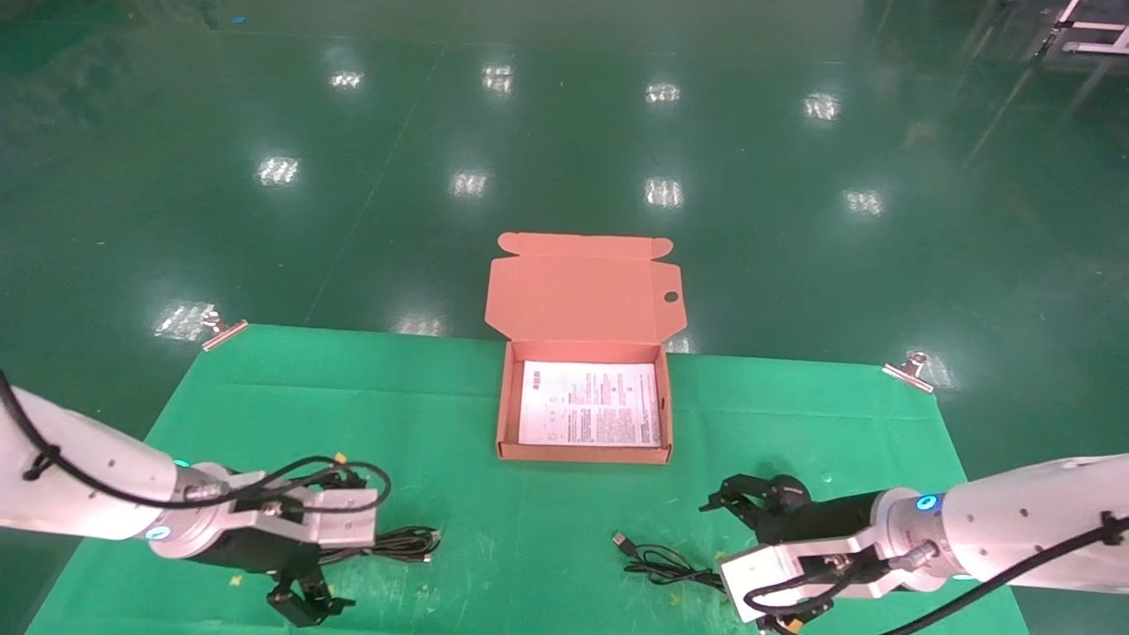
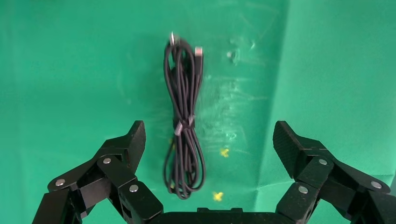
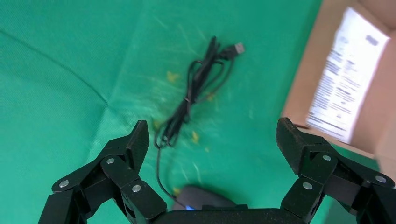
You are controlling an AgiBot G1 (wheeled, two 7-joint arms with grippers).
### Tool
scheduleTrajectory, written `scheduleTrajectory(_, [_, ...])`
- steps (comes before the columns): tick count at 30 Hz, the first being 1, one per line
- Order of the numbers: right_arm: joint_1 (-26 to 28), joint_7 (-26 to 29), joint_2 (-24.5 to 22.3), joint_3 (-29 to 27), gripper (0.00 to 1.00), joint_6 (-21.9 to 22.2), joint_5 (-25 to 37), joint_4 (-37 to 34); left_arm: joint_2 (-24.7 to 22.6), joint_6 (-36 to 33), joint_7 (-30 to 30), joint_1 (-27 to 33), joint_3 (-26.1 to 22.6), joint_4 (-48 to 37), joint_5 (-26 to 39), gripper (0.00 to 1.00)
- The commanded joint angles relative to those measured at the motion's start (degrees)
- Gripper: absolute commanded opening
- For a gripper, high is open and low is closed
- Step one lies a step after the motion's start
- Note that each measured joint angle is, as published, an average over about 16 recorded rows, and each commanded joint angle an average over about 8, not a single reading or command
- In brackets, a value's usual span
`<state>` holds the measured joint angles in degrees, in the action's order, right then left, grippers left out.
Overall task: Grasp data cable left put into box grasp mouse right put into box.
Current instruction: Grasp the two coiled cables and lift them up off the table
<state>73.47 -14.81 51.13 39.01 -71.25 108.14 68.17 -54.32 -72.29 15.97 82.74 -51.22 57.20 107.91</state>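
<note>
Left hand (image 2: 208,140) wide open, empty, over the cable (image 2: 184,116): we straddle the tie, drop straight. Right hand (image 3: 212,144) open, empty, above mouse (image 3: 203,199).

Glossy dark green floor (image 1: 564,132) mirroring ceiling lights, green cloth (image 1: 441,414) clipped over table, metal clips (image 1: 908,369) at far corners

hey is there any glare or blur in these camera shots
Head view: ceiling lights glare in bright patches on the glossy green floor. Right wrist view: the box and its printed sheet are smeared with blur. Left wrist view: the data cable looks sharp and evenly lit.
</note>
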Motion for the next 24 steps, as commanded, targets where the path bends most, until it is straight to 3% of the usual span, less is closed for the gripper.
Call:
scheduleTrajectory(1, [-0.19, 0.58, 0.98, 0.13, 1.0, 0.73, 0.34, -1.89, -0.95, 0.9, -0.96, 0.06, 0.13, -3.68, -0.3, 1.0])
scheduleTrajectory(11, [1.95, 0.99, 7.16, 0.68, 1.0, 2.22, 0.49, -15.74, -6.47, 4.05, -7.5, 1.86, 2.27, -22.61, -4.58, 1.0])
scheduleTrajectory(22, [3.98, -4.67, 11.9, 1.63, 1.0, 4.78, 1.33, -27.7, -11.13, 6.35, -15.25, 4.03, 2.07, -36.15, -4.55, 1.0])
scheduleTrajectory(24, [4.07, -5.91, 12.3, 1.82, 1.0, 5.56, 1.69, -29.17, -11.65, 6.84, -16.33, 4.39, 1.99, -37.9, -4.39, 0.79])
